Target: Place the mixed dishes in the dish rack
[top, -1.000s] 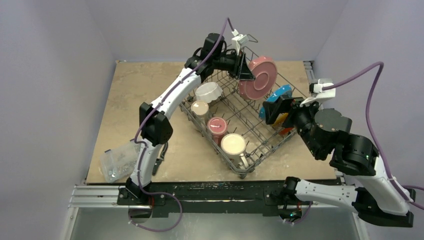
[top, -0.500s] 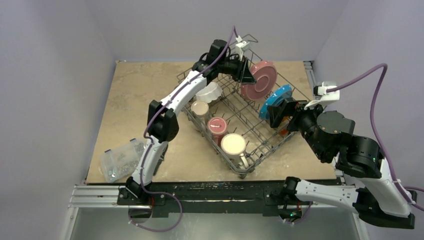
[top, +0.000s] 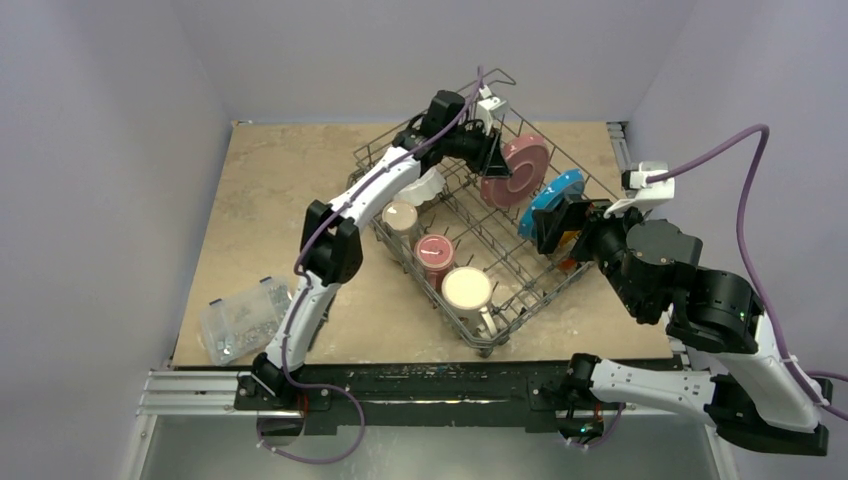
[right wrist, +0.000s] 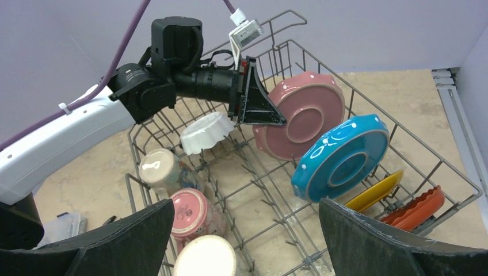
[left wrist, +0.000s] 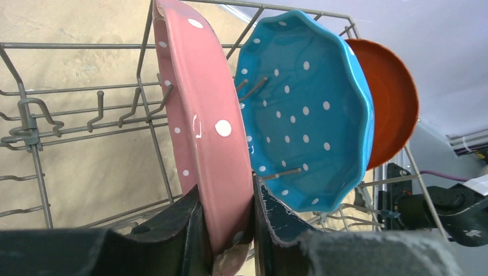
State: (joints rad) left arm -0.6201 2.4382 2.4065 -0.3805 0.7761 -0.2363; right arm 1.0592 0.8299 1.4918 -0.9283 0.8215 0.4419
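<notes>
My left gripper [top: 497, 160] is shut on the rim of a pink dotted plate [top: 517, 170] [left wrist: 201, 115], holding it on edge over the far end of the dish rack [top: 483, 343]. Right beside it a blue dotted plate [left wrist: 305, 115] [right wrist: 339, 158] stands in the tines. A yellow plate [right wrist: 374, 192] and a red-orange plate [right wrist: 414, 210] stand behind that one. A white fluted bowl [right wrist: 204, 131], a beige cup [right wrist: 155, 167], a maroon mug [right wrist: 193, 210] and a cream mug [right wrist: 204, 256] sit in the rack's left row. My right gripper [right wrist: 246, 207] hangs open above the rack's right side, holding nothing.
A clear plastic box [top: 240, 320] of small parts lies on the table's near left corner. The rack sits diagonally on the tan table [top: 270, 200], its raised wire handle [top: 497, 75] at the far end. Purple walls close in on both sides.
The left arm has carried the pink plate right and down, closer to the blue plate and the tines. The right gripper has barely moved.
</notes>
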